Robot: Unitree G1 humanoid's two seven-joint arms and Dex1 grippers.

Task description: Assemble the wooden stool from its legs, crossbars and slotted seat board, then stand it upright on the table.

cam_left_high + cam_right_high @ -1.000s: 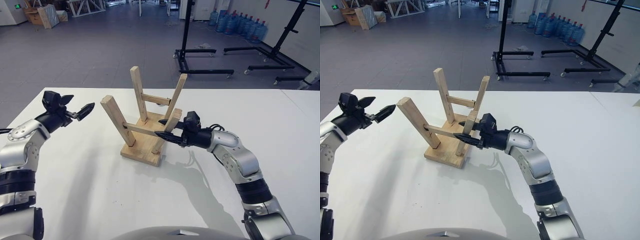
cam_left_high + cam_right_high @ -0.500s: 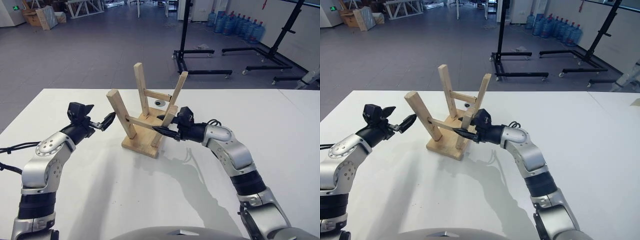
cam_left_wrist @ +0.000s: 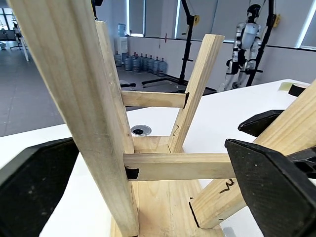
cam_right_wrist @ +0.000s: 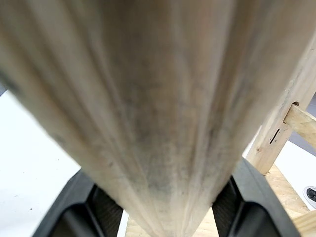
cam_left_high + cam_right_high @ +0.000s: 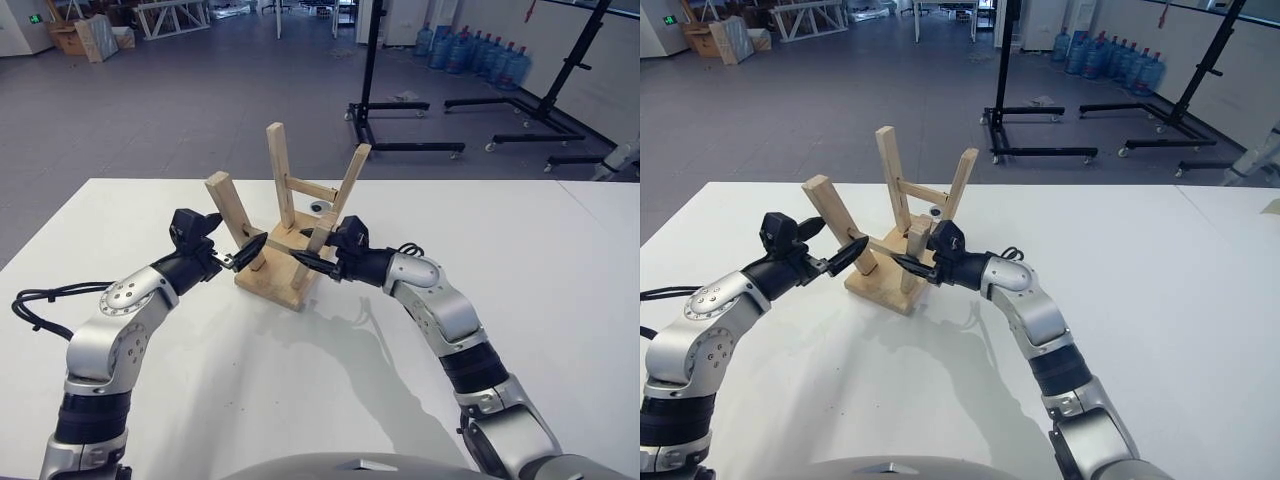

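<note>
On the white counter (image 5: pixel 300 400) the stool (image 5: pixel 275 280) lay upside down near the middle, its seat (image 5: pixel 878 290) on the counter and its four legs pointing up.

The left tool (image 5: pixel 248 252) was at the stool's near left side, low against the near left leg (image 5: pixel 230 212). Its fingers (image 3: pixel 34 187) stood wide apart. In the left wrist view that leg and the near crossbar (image 3: pixel 177 166) lay between them, and neither finger pressed on the wood.

The right tool (image 5: pixel 308 264) came in from the other side. It was clamped on the near right leg (image 4: pixel 148 98), with a black pad tight against each face of the wood in the right wrist view. The two tools were close together, with the near crossbar running between the two near legs about halfway up.

Behind them rose the far left leg (image 5: pixel 281 175) and the far right leg (image 5: pixel 350 185), leaning away from each other and joined by the far crossbar (image 5: pixel 312 190).

Just beyond the stool a round hole (image 5: pixel 318 207) was set in the counter. Farther off, on the grey floor, were black wheeled racks (image 5: pixel 405 105) and, by the wall, a row of water bottles (image 5: pixel 480 45).
</note>
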